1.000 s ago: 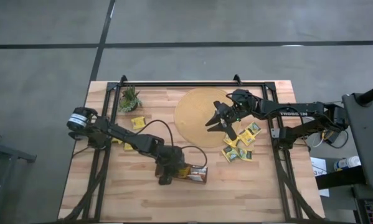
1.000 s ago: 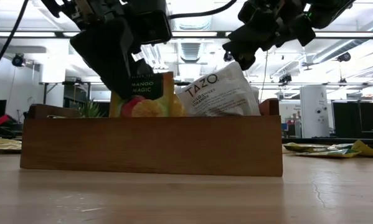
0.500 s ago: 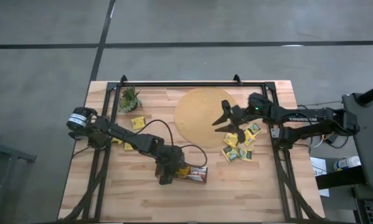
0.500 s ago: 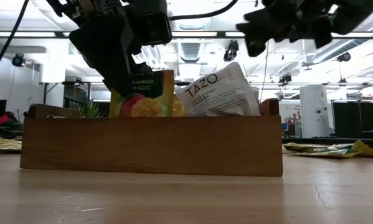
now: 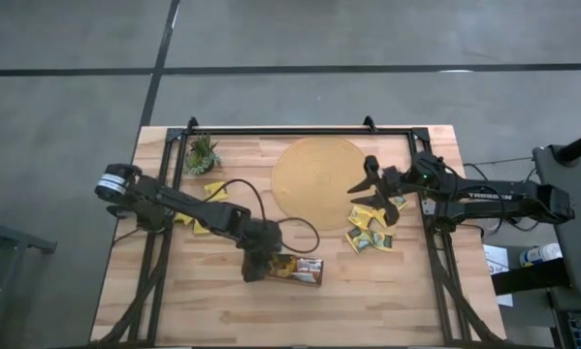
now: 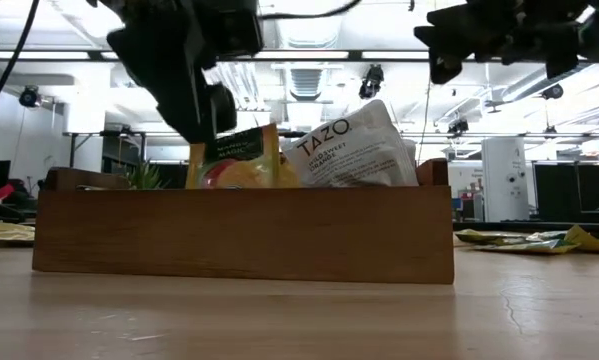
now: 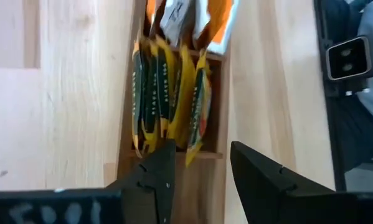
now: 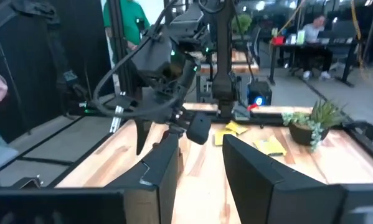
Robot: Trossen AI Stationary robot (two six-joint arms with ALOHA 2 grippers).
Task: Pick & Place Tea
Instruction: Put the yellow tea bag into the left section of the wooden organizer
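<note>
The tea is small square sachets. Several yellow ones (image 7: 167, 93) stand upright in the dark brown tray (image 6: 244, 235), with white-and-orange ones (image 6: 354, 150) beside them. A loose pile (image 5: 372, 231) lies to the right of the round mat (image 5: 319, 179), and a few more (image 5: 213, 191) lie at the left. My left gripper (image 7: 202, 168) hangs open just above the tray's left end, with nothing between its fingers. My right gripper (image 5: 365, 199) is open and level, above the mat's right edge and the loose pile.
A small green plant (image 5: 202, 153) stands at the far left corner. A black frame (image 5: 300, 131) runs around the table top. There is bare wood in front of the tray (image 5: 300, 269) and between it and the mat. People and desks show in the room beyond.
My left gripper has opened, let go of the yellow sachet and risen a little. The sachet has sunk slightly and stays upright in the tray. My right gripper has drawn back from over the mat toward the table's right edge, tipping up to level.
</note>
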